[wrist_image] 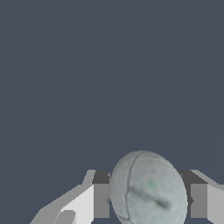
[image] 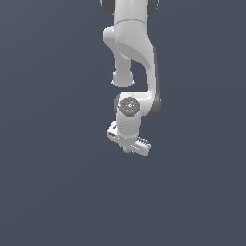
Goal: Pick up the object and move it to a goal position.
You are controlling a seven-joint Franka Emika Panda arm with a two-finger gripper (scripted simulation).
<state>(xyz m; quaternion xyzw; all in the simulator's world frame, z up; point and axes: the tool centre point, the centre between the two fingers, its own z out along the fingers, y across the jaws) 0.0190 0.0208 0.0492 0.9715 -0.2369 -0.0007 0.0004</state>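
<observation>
Claw [wrist_image: 148, 197] fingers [wrist_image: 101, 199] press both sides of the grey-blue ball [wrist_image: 148, 190], gripping it.

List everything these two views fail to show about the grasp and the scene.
- Exterior view: the pale grey-blue ball is mostly hidden by the white gripper body; only a small part shows below the fingers.
- Wrist view: the ball's lower part is cut off by the frame edge.
- Jaw contact with the ball: unclear, since the ball covers the gap.
- Goal position: no marker appears in either view.
</observation>
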